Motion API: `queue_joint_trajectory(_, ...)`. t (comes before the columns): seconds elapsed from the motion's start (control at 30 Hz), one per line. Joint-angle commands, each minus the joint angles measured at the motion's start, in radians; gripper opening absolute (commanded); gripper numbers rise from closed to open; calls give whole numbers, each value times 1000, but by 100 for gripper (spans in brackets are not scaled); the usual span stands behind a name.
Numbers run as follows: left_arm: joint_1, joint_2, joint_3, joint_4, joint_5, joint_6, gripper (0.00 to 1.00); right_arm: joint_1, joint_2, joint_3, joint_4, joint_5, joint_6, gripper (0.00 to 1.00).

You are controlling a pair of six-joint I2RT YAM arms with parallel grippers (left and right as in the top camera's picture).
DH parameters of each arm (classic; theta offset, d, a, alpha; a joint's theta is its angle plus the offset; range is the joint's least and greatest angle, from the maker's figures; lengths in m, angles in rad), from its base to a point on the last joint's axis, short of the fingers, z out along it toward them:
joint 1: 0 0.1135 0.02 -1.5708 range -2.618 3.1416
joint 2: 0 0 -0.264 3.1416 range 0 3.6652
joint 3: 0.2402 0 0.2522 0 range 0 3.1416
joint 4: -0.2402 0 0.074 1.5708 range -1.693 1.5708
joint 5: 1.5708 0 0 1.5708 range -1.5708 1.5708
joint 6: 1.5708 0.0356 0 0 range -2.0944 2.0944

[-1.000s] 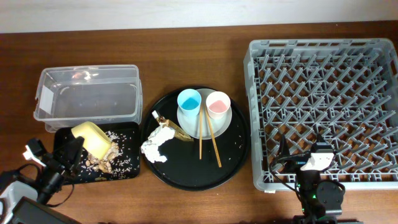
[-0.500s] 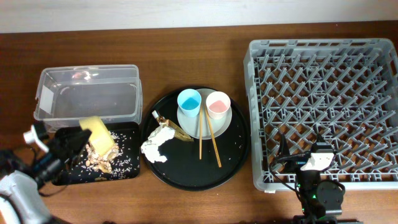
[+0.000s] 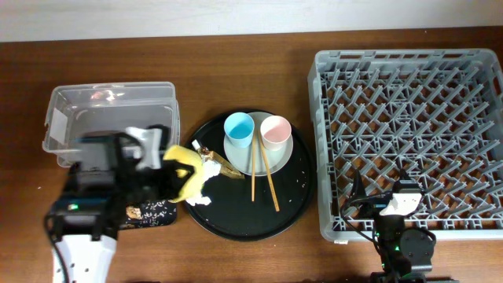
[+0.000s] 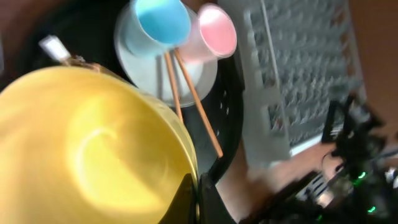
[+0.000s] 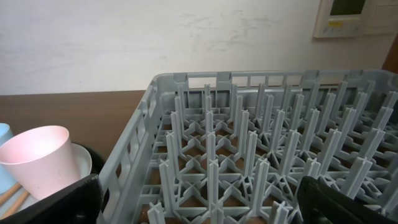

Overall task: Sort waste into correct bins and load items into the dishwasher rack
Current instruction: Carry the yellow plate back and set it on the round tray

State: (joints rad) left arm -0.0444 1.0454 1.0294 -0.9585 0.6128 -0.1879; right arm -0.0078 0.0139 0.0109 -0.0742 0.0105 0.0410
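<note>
Clamping the rim of the small yellow bowl (image 4: 87, 146), the left gripper (image 4: 196, 196) has its jaws closed narrow on the bowl wall. The bowl body lies to the left of the fingers in the left wrist view. Seen from overhead, the bowl sits tilted over the left edge of the round black tray (image 3: 236, 220), beside the white tissue wad (image 3: 198, 191). The right gripper (image 5: 199, 208) holds its jaws wide and empty above the near part of the dishwasher rack (image 5: 249, 79). The pale pink cup (image 5: 37, 158) stands well to its left.
</note>
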Motion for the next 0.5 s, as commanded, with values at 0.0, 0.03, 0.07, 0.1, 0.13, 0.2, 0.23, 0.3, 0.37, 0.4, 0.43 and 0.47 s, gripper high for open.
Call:
queue_joint_trajectory(0.0,-207,16,15,30,-193,-118,0,-6,-8,-5,-5,1,-7,98)
queue_joint_trajectory(0.03,-256,24,15,43,-211,-129,0,-6,-8,-5,-5,1,-7,98)
queue_joint_trajectory(0.07,-312,38,15,58,-235,-143,0,-6,-8,-5,-5,1,-7,98)
queue_joint_trajectory(0.1,-362,53,15,69,-264,-161,0,-6,-8,-5,-5,2,-7,98)
queue_joint_trajectory(0.13,-409,71,15,77,-297,-182,0,-6,-8,-5,-5,1,-7,99)
queue_joint_trajectory(0.2,-488,111,15,81,-359,-210,0,-6,-8,-5,-5,1,-7,98)
queue_joint_trajectory(0.23,-528,138,15,81,-382,-217,0,-6,-8,-5,-5,1,-7,98)
queue_joint_trajectory(0.3,-603,201,15,84,-412,-220,0,-6,-8,-5,-5,1,-7,98)
queue_joint_trajectory(0.37,-656,265,15,84,-455,-227,0,-6,-8,-5,-5,1,-7,98)
queue_joint_trajectory(0.4,-671,288,15,83,-467,-227,0,-6,-8,-5,-5,1,-7,98)
queue_joint_trajectory(0.43,-683,309,15,84,-480,-230,0,-6,-8,-5,-5,1,-7,98)
queue_joint_trajectory(0.47,-694,330,15,84,-490,-235,0,-6,-8,-5,-5,2,-7,98)
